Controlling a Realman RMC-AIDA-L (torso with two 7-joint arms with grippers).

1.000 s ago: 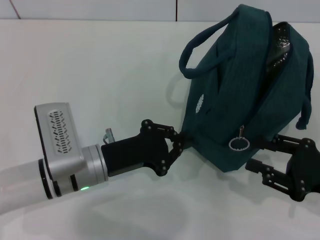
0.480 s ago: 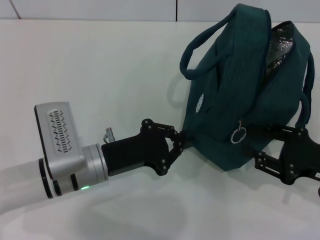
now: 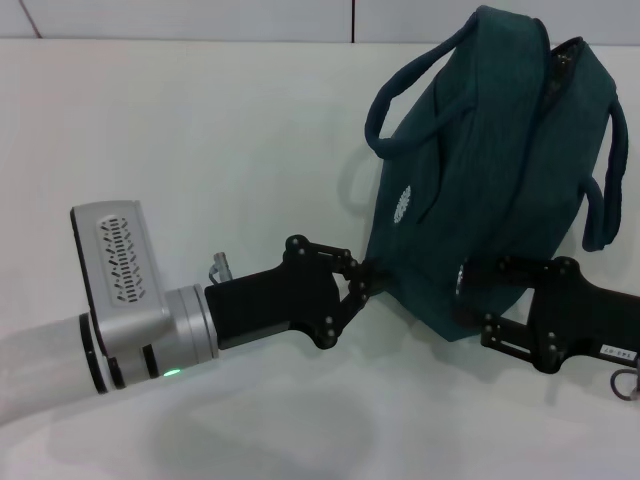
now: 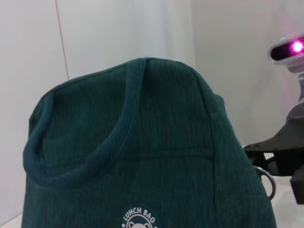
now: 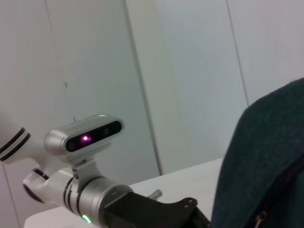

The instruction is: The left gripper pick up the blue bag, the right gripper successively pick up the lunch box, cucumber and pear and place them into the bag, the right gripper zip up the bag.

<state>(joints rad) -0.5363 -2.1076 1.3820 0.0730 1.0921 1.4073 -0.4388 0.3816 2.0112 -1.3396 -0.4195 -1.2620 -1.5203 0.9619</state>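
Observation:
The blue bag (image 3: 480, 170) stands tilted at the centre right of the head view, its two handles up. My left gripper (image 3: 368, 280) is shut on the bag's lower left edge. My right gripper (image 3: 464, 287) presses against the bag's front seam, where the zipper pull sits, and is part open. In the left wrist view the bag (image 4: 142, 156) fills the picture, and the pull's metal ring (image 4: 267, 179) hangs just under the right gripper (image 4: 249, 149). Only a thin slit of the opening (image 3: 562, 52) shows at the top. Lunch box, cucumber and pear are out of view.
The bag rests on a white table (image 3: 200, 130) with a white wall behind. The left arm's silver wrist camera (image 5: 85, 137) is low at the bag's left. The right arm's camera housing (image 4: 289, 50) is beside the bag.
My right gripper moved left onto the bag's seam and now covers the ring. The silver lining in the opening has nearly vanished. The left gripper has held still.

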